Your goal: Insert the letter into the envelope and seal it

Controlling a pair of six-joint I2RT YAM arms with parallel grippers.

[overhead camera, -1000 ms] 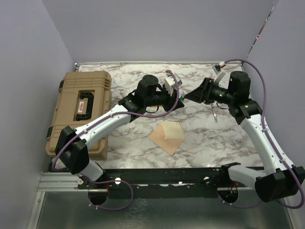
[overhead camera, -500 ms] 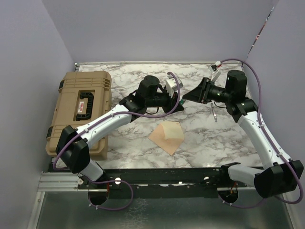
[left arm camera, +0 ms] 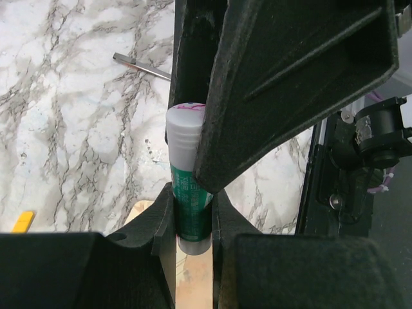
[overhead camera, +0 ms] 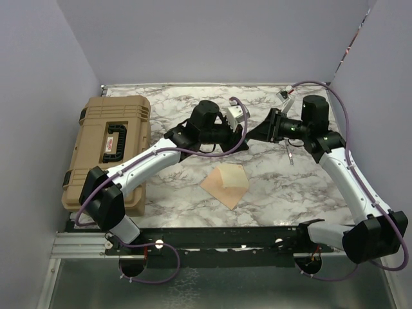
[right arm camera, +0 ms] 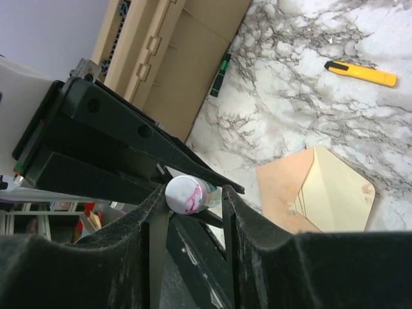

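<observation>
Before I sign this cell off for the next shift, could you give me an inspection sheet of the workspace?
Surface: marble table, no spills seen.
Job's things: envelope lies flat, flap open, cream inside up. I cannot tell the letter apart from it; the peach-tan panel beside the flap may be the letter.
Clutter: tan case at the left edge; yellow knife; green pen by the case; thin metal rod.
Pincers: left pincer shut on the glue stick; right pincer around its white cap, grip unclear.
Cables: purple cables run along both arms, no snag seen.
Surroundings: lilac walls on three sides.
</observation>
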